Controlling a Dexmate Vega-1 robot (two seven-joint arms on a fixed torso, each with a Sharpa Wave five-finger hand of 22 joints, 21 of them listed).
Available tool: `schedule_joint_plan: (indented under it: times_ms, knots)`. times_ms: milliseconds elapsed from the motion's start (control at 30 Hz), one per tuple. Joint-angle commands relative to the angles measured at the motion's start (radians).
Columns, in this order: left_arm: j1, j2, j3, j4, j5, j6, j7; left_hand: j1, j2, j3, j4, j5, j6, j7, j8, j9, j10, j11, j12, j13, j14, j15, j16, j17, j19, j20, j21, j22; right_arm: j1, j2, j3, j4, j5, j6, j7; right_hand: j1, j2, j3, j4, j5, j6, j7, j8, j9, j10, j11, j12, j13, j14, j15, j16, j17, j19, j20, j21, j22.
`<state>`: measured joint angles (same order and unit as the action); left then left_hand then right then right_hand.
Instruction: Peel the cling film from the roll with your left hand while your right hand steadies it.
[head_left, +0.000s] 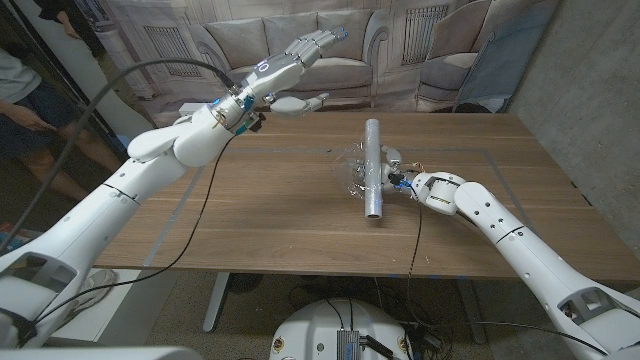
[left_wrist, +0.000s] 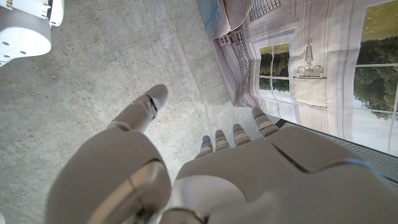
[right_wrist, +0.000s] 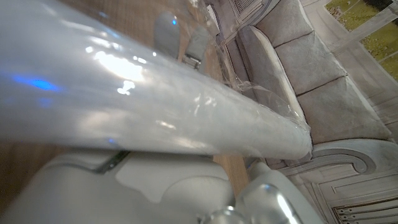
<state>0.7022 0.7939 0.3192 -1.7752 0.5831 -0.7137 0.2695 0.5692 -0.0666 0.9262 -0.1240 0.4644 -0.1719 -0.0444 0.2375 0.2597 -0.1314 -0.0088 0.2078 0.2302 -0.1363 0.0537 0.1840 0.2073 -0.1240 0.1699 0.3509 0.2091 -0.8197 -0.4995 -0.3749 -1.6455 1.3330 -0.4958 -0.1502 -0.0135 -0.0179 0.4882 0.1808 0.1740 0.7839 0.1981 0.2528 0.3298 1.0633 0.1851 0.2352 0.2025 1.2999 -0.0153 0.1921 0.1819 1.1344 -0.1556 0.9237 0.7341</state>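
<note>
The roll (head_left: 373, 167) was silvery grey with clear, glossy film (head_left: 350, 165) coming off it. Table (head_left: 270, 210) was warm brown wood grain. Both hands (head_left: 290, 65) (head_left: 395, 178) were white and pale grey, and the backdrop (head_left: 330, 40) had a printed grey sofa pattern.

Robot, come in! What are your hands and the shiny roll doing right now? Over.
Left hand raised above the table's far edge, fingers apart, holding nothing. Right hand grips the cling film roll above the table. Loose film beside roll. Nothing in the way.
</note>
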Motion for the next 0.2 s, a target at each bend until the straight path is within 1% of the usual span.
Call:
schedule_joint_plan:
  times_ms: [33, 67, 133, 200]
  knots:
    - [0.027, 0.012, -0.027, 0.026, -0.032, -0.030, 0.011, -0.006, 0.005, 0.007, -0.001, -0.003, -0.075, -0.005, 0.008, 0.001, -0.001, 0.005, 0.008, 0.004, -0.004, 0.008, 0.006, 0.002, 0.000, 0.013, 0.003, 0.003, -0.005, 0.014, -0.015, -0.030, -0.003, -0.001, -0.045, 0.002, -0.006, -0.004, -0.002, 0.004, 0.003, 0.008, -0.006, 0.000, 0.006, 0.007, 0.001, 0.003, -0.003, 0.003, -0.001, 0.002, 0.068, -0.057, -0.003, 0.005]
    - [0.032, 0.018, -0.031, 0.019, -0.040, -0.023, -0.002, -0.007, 0.005, 0.007, -0.001, -0.003, -0.073, -0.003, 0.008, 0.000, -0.003, 0.005, 0.008, 0.004, -0.004, 0.009, 0.006, 0.002, 0.000, 0.013, 0.003, 0.003, -0.006, 0.015, -0.016, -0.033, -0.004, 0.000, -0.050, 0.002, -0.006, -0.005, -0.002, 0.004, 0.003, 0.008, -0.006, 0.000, 0.005, 0.007, 0.000, 0.003, -0.003, 0.004, -0.001, 0.002, 0.068, -0.057, -0.003, 0.005]
    - [0.045, 0.017, -0.048, 0.016, -0.022, -0.026, 0.022, -0.008, 0.007, 0.008, -0.001, -0.003, -0.070, -0.002, 0.008, 0.000, -0.004, 0.008, 0.009, 0.004, -0.004, 0.009, 0.007, 0.002, -0.001, 0.014, 0.004, 0.003, -0.007, 0.017, -0.018, -0.039, -0.004, 0.001, -0.057, 0.002, -0.006, -0.005, -0.002, 0.004, 0.003, 0.008, -0.006, 0.000, 0.005, 0.007, 0.000, 0.003, -0.003, 0.004, -0.001, 0.002, 0.068, -0.057, -0.003, 0.005]
    - [0.056, 0.029, -0.060, 0.003, -0.037, -0.017, 0.007, -0.008, 0.008, 0.009, -0.001, -0.004, -0.069, -0.001, 0.008, -0.001, -0.003, 0.009, 0.010, 0.004, -0.003, 0.008, 0.007, 0.002, 0.000, 0.015, 0.004, 0.003, -0.003, 0.020, -0.021, -0.042, -0.005, 0.002, -0.061, 0.002, -0.006, -0.006, -0.002, 0.004, 0.003, 0.008, -0.006, 0.000, 0.005, 0.007, 0.000, 0.003, -0.002, 0.004, -0.001, 0.002, 0.068, -0.058, -0.003, 0.005]
